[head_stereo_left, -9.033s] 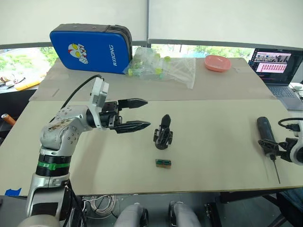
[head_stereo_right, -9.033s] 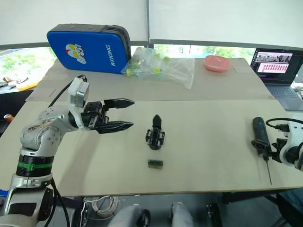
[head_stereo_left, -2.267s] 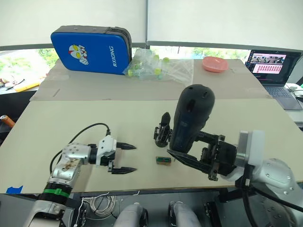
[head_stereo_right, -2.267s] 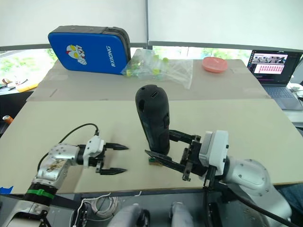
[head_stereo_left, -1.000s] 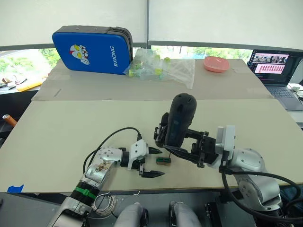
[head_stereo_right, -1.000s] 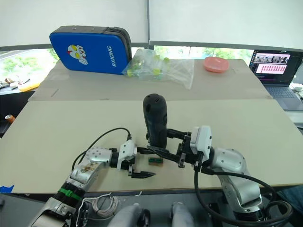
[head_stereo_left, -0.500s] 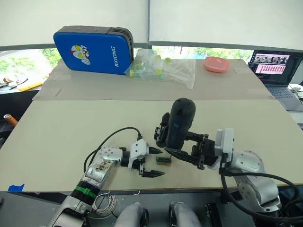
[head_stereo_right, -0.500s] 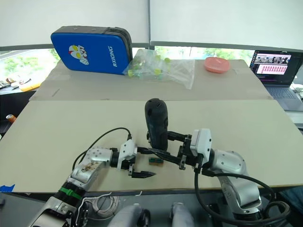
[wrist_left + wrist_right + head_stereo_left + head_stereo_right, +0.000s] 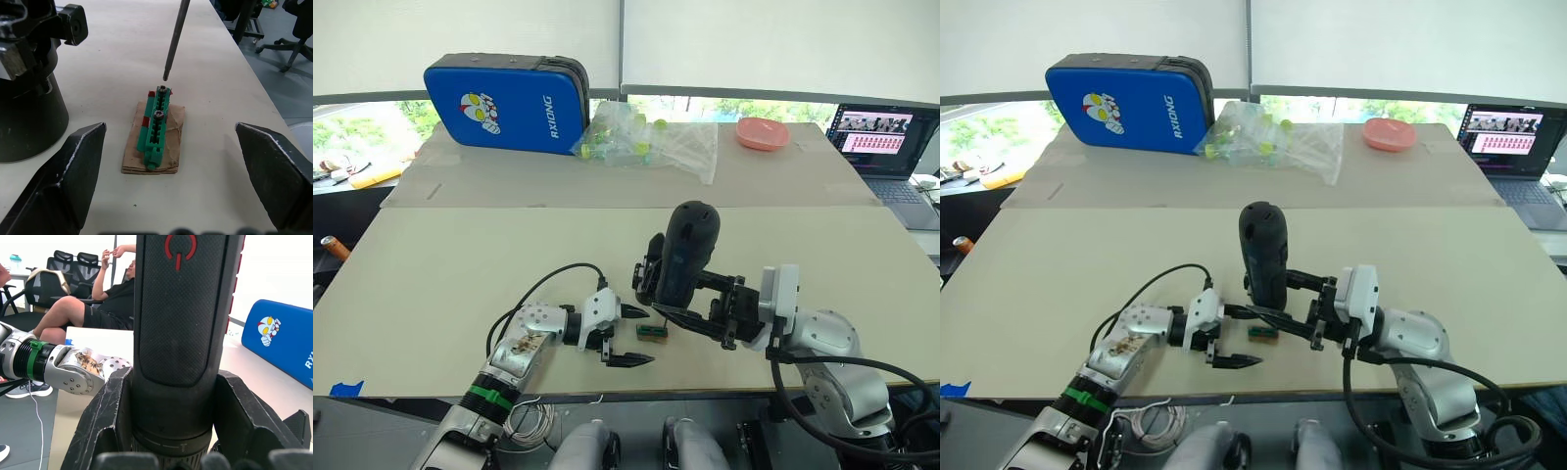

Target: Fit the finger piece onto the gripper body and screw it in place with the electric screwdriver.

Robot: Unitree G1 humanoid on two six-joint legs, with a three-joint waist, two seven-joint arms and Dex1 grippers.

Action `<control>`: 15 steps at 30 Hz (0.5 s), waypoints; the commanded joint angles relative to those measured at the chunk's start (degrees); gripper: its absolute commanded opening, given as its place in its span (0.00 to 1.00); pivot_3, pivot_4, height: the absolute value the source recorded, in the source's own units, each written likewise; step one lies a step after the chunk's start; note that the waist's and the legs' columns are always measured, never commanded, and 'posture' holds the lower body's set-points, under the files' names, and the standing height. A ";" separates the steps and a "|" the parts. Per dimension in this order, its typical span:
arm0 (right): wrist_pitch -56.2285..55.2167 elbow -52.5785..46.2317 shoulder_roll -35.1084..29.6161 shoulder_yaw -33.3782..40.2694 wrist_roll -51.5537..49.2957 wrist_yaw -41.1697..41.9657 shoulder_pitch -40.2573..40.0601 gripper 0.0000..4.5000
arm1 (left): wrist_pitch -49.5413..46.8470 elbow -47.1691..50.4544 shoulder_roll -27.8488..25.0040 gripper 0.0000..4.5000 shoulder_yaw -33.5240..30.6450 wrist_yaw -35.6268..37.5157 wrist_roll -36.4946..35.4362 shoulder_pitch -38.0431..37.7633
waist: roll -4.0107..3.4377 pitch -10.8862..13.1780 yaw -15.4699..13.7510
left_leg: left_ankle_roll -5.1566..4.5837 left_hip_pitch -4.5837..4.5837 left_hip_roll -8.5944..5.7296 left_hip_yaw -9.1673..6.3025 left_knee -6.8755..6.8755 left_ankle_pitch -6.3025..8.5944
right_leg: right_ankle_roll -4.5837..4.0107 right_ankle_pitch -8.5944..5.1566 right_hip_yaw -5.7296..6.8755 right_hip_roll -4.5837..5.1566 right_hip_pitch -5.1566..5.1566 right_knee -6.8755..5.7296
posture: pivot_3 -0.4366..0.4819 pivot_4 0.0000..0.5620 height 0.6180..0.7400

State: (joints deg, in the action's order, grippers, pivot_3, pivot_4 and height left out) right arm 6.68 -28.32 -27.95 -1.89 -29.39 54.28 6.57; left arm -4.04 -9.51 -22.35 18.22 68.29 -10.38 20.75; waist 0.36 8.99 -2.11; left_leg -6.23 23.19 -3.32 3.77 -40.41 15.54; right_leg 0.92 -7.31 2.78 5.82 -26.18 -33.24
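Note:
My right gripper [image 9: 693,302] is shut on the electric screwdriver [image 9: 685,253], a thick black cylinder held upright over the middle of the table. Its thin metal bit [image 9: 174,36] points down, the tip just above the far screw on a small green block [image 9: 156,125] that lies on brown card. My left gripper [image 9: 642,337] rests low on the table, open, its fingers [image 9: 68,171] either side of that block [image 9: 652,332]. The black gripper body [image 9: 649,269] stands just behind, partly hidden by the screwdriver. The finger piece is on the gripper body.
At the table's far side lie a blue case [image 9: 504,93], a clear bag of small bottles [image 9: 651,139] and a pink bowl [image 9: 763,131]. A laptop [image 9: 886,137] sits at the far right. People sit on chairs [image 9: 93,298] beyond the table.
The right gripper took the screwdriver from the table's right side and brought it upright to the middle. The left arm came down beside the green block. In the last second almost nothing moved.

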 commanded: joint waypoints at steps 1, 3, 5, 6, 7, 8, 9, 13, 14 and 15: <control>-2.20 -1.18 0.29 1.07 -0.82 -0.18 1.56 0.42 | -0.98 0.24 -0.43 1.00 0.73 0.13 0.24 -0.97 | 0.00 0.00 0.00 | 0.00 0.00 0.00 0.00 0.00 0.00 | 0.00 0.00 0.00 0.00 0.00 0.00 | 0.48 0.27 1.00; -2.11 -1.15 0.28 0.96 -0.86 -0.17 1.69 0.42 | -1.11 0.44 -0.55 1.00 0.66 0.14 0.16 -1.11 | 0.00 0.00 0.01 | 0.00 0.00 0.00 0.00 0.00 0.00 | 0.00 0.00 0.00 0.00 0.00 0.00 | 0.48 0.27 1.00; -2.05 -1.13 0.26 0.81 -0.79 -0.14 1.76 0.42 | -1.18 0.56 -0.64 1.00 0.62 0.11 0.11 -1.23 | 0.00 0.00 0.01 | 0.00 0.00 0.00 0.00 0.00 0.00 | 0.00 0.00 0.00 -0.01 0.00 0.00 | 0.48 0.27 1.00; -2.03 -1.13 0.25 0.73 -0.74 -0.11 1.77 0.42 | -1.19 0.62 -0.69 1.00 0.60 0.11 0.08 -1.31 | 0.00 0.00 0.01 | 0.00 0.00 0.00 0.00 0.00 0.00 | 0.00 0.00 0.00 -0.01 -0.01 0.00 | 0.48 0.27 1.00; -1.97 -1.15 0.25 0.67 -0.73 -0.13 1.76 0.42 | -1.22 0.69 -0.73 1.00 0.58 0.09 0.05 -1.37 | 0.00 0.00 0.01 | 0.00 0.00 0.01 0.00 0.00 0.00 | 0.00 0.00 0.00 -0.01 -0.01 0.00 | 0.48 0.27 1.00; -1.98 -1.17 0.25 0.64 -0.71 -0.11 1.76 0.42 | -1.26 0.75 -0.74 1.00 0.58 0.08 0.02 -1.41 | 0.00 0.00 0.01 | 0.00 0.00 0.00 0.00 0.00 0.00 | 0.00 0.00 0.00 -0.01 -0.01 0.00 | 0.48 0.27 1.00; -1.91 -1.20 0.26 0.63 -0.73 -0.16 1.80 0.42 | -1.30 0.81 -0.76 1.00 0.57 0.07 -0.01 -1.46 | 0.00 0.00 0.01 | 0.00 0.00 0.01 0.00 0.00 0.00 | 0.00 0.00 0.00 -0.01 -0.01 0.00 | 0.48 0.27 1.00; -1.80 -1.23 0.21 0.70 -0.79 -0.19 1.86 0.42 | -1.32 0.87 -0.79 1.00 0.59 0.07 0.00 -1.59 | 0.00 0.00 0.01 | 0.00 0.01 0.00 0.00 0.01 0.00 | 0.00 0.00 -0.01 -0.01 -0.01 0.00 | 0.48 0.27 1.00; -1.65 -1.27 0.15 0.73 -0.90 -0.17 1.89 0.42 | -1.28 0.82 -0.82 1.00 0.63 -0.03 0.15 -1.60 | 0.00 0.00 0.01 | 0.00 0.01 0.01 0.00 0.01 0.00 | 0.00 0.00 -0.01 -0.01 -0.01 0.00 | 0.48 0.27 1.00; -1.54 -1.29 0.09 0.72 -0.96 -0.14 1.90 0.42 | -1.27 0.79 -0.83 1.00 0.64 -0.10 0.22 -1.63 | 0.00 0.00 0.01 | 0.00 0.01 0.00 0.00 0.01 0.00 | 0.00 0.00 -0.01 -0.01 -0.01 0.00 | 0.48 0.27 1.00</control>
State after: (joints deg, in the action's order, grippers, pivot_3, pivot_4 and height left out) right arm 6.68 -27.89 -27.95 -1.89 -29.37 54.32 7.17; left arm -4.35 -8.81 -22.65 18.20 68.18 -10.46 20.22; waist 0.36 8.99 -2.11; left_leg -6.24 23.20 -3.32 3.77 -40.40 15.55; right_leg 0.91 -7.31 2.77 5.82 -26.19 -33.24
